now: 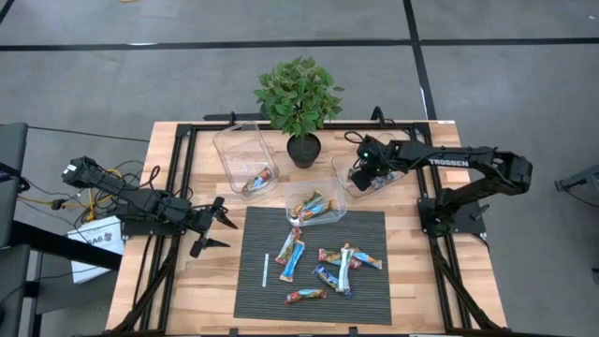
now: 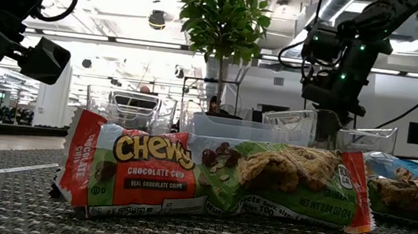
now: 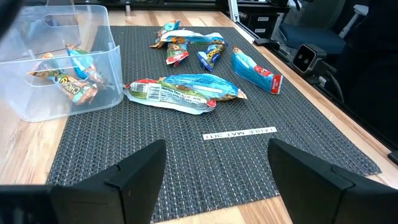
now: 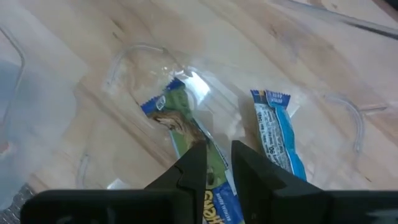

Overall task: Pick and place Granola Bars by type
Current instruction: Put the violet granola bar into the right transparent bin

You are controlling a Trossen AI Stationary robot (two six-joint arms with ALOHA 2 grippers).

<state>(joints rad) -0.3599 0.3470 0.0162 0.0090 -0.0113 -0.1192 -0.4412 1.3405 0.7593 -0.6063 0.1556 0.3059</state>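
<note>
Several granola bars in blue, red, orange and green wrappers lie scattered on the dark mat. My right gripper reaches down into the right clear container, shut on a blue-and-green bar. A second blue bar lies flat on that container's floor. My left gripper hovers open at the mat's left edge and touches nothing; the bars lie ahead of it. The middle container and the far-left container also hold bars. My right gripper pinches the blue-and-green bar between its two fingers, at the wrapper's near end. The fingers come from above, pointing down into the container, roughly in line with the bar. Its far end points at the container floor; whether it rests there I cannot tell.
A potted plant stands at the far edge between the containers. A thin white stick lies on the mat's left part. A Chewy chocolate-chip bar lies close to the low camera. Bare wood shows left of the mat.
</note>
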